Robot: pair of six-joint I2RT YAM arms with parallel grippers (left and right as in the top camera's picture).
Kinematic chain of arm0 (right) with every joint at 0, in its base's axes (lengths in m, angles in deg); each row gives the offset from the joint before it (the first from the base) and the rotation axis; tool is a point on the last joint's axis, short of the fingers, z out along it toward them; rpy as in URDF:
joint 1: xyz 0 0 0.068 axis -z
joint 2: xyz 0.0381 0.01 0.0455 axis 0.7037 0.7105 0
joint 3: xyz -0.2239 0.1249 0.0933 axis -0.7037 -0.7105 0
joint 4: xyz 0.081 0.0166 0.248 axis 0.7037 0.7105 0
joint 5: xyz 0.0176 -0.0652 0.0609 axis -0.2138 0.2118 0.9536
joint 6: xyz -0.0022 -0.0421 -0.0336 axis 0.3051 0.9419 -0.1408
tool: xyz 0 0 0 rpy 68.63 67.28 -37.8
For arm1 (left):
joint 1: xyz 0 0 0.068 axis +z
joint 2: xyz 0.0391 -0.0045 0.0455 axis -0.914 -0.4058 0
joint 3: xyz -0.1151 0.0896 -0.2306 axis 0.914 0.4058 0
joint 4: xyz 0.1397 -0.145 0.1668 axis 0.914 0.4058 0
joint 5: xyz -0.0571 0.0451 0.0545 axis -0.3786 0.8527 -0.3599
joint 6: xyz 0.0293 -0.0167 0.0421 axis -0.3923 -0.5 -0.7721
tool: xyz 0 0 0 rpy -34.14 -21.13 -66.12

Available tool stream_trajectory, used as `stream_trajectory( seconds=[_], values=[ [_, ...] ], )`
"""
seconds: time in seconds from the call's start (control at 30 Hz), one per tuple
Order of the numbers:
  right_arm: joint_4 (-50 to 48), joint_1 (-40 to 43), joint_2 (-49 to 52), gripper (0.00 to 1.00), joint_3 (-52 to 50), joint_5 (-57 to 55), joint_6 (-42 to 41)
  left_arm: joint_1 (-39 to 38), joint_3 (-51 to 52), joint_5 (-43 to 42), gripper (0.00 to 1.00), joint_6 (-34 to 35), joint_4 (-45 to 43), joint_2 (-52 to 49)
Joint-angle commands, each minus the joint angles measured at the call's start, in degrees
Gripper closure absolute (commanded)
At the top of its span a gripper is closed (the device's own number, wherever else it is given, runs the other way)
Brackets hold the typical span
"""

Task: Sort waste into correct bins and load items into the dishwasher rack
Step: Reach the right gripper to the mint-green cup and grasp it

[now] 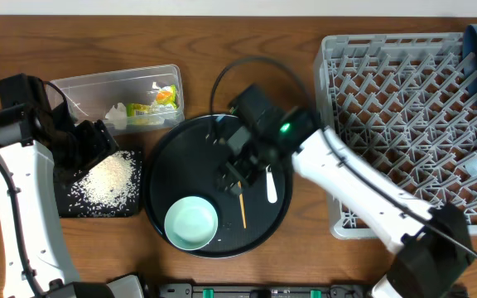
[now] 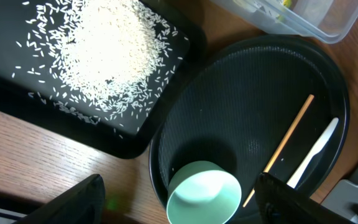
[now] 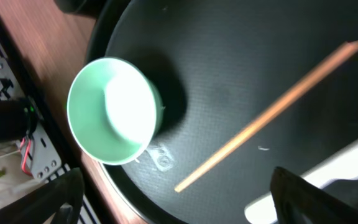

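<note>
- Overhead: right gripper [image 1: 234,176] spread, empty, above wooden stick [image 1: 241,207] beside white utensil [image 1: 271,184] on round tray [image 1: 172,157].
- Left gripper [image 1: 96,146] likewise released, beside rice heap [image 1: 110,178].
- Likely step: stick pickup; next, descent, closure, carry to dishwasher rack [image 1: 387,108].

At centre frame the round black tray [image 1: 180,165] holds the mint bowl [image 1: 191,222], wooden stick [image 1: 242,211] and white utensil [image 1: 272,184]. Rice [image 1: 106,178] lies on the black rectangular tray [image 1: 69,205] at left; the grey rack [image 1: 387,124] fills the right.
</note>
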Motion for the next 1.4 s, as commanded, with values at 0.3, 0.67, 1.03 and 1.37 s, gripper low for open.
stream_trajectory(
  seconds=[0.3,0.67,1.03,1.37],
  values=[
    [-18.36,-11.54,0.00,0.24,-15.58,-6.23,-10.01,0.20,-0.42,0.35,0.22,0.72,0.96,0.04],
    [-26.99,-14.99,1.57,0.38,-19.89,-11.17,-16.72,0.20,-0.42,0.35,0.21,0.72,0.96,0.04],
    [-29.73,-15.02,7.52,0.67,-19.89,-11.78,-21.44,0.20,-0.42,0.35,0.22,0.74,0.96,0.04],
    [-23.87,-10.34,2.95,0.99,-16.50,-18.18,-22.10,0.20,-0.42,0.37,0.22,0.72,0.96,0.04]
  ],
)
